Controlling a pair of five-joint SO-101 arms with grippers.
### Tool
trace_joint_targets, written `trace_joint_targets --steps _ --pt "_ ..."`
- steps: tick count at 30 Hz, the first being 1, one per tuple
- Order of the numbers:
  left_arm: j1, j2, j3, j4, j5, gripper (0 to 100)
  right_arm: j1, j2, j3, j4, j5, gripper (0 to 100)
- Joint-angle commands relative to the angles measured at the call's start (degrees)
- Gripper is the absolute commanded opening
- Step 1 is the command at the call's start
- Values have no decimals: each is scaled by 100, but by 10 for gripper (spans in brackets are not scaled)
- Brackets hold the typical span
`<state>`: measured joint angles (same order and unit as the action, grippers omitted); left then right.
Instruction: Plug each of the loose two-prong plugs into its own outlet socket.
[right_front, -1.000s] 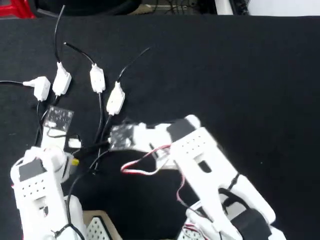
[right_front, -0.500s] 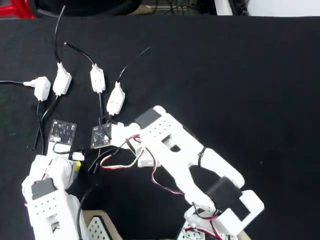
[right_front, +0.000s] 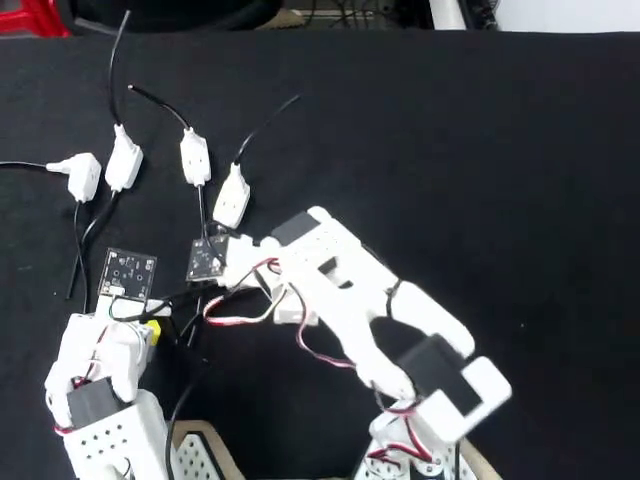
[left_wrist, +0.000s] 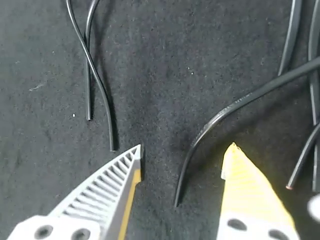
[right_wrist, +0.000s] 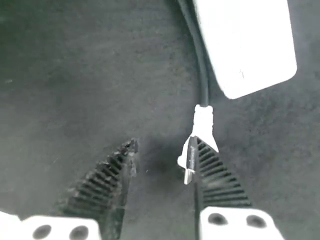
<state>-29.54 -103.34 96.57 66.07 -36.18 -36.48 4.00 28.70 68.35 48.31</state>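
Overhead, two white arms share a black counter (right_front: 500, 150) strewn with cords. Four white outlet sockets lie in a loose row at far left, each on a black lead. The rightmost socket (right_front: 231, 196) sits just beyond the tip of the right arm (right_front: 340, 275), which stretches leftward across the near middle of the counter. The right end effector (right_wrist: 162, 150) stands partly open with nothing gripped between its fingers. A small white two-prong plug (right_wrist: 199, 132) rests against the inner side of one finger, its metal prong end turned back toward the wrist. The plug's black cord (right_wrist: 200, 75) runs along the edge of the white socket body just ahead. The left arm (right_front: 110, 440) sits at near left. Its end effector (left_wrist: 185, 147) is spread wide and empty over the counter, where several loose black cables lie. One thicker cable (left_wrist: 220, 120) curves in between the two fingertips. Red and white wiring (right_front: 240, 315) loops from the right arm near its wrist.
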Motion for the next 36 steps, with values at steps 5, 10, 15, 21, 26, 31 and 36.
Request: trace_joint_targets --steps 5,10,15,21,26,31,36 --pt "75 -44 84 18 -26 256 545 224 -505 -97 -53 24" --pt "75 -44 84 18 -26 256 536 189 -567 -88 -53 44" --pt "75 -44 84 26 -26 256 545 110 -1121 281 88 109" --pt "75 -44 84 35 -26 256 712 1042 -1596 35 466 163" --pt "75 -44 84 35 -35 256 967 1587 -2149 624 589 163" --pt "75 -44 84 35 -35 256 958 1710 -2211 853 668 163" --pt "75 -44 84 35 -26 256 668 1815 -2018 1002 633 162"
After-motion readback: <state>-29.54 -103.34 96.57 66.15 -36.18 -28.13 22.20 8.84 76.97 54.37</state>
